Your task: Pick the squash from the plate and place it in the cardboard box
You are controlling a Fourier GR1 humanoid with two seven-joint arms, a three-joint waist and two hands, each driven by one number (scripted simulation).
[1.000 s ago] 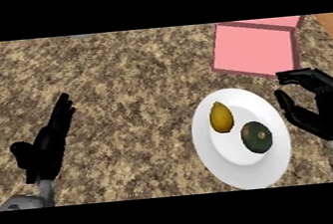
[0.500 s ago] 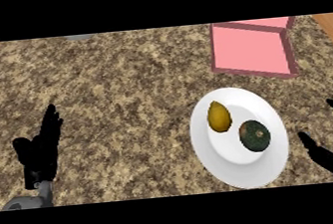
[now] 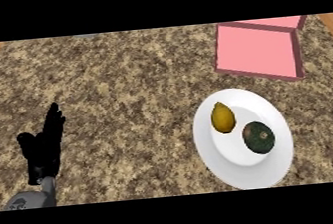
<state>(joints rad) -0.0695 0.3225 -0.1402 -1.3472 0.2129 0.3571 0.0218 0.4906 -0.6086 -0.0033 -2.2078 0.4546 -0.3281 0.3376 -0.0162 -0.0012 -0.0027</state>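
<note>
counter (image 3: pixel 123 88): speckled brown-and-tan stone top is being shown filling most of the head view; wooden strips are being seen at the far left and far right corners.
plate (image 3: pixel 237 170): white round plate is being seen lying on the counter, right of centre, near the lower edge.
squash (image 3: pixel 260 137): dark green, round, is being carried by the plate on its right half; it has not yet been picked up and nothing is touching it.
lemon (image 3: pixel 223 117): yellow, pointed at its top end, is being held on the plate's left half, just beside the squash and slightly farther from the robot; whether the two are touching cannot be told.
cardboard box (image 3: pixel 257 51): rendered pink, with its walls open upward, is being seen on the counter beyond the plate, near the upper right; it is sitting apart from the plate, with bare counter between them.
left hand (image 3: pixel 43 149): is being kept at the lower left over the counter, fingers straight and pressed together, pointing up; nothing is being held; well apart from the plate.
left forearm (image 3: pixel 33 198): grey, is being seen entering at the lower left edge.
right hand: is not being shown in this view.
</note>
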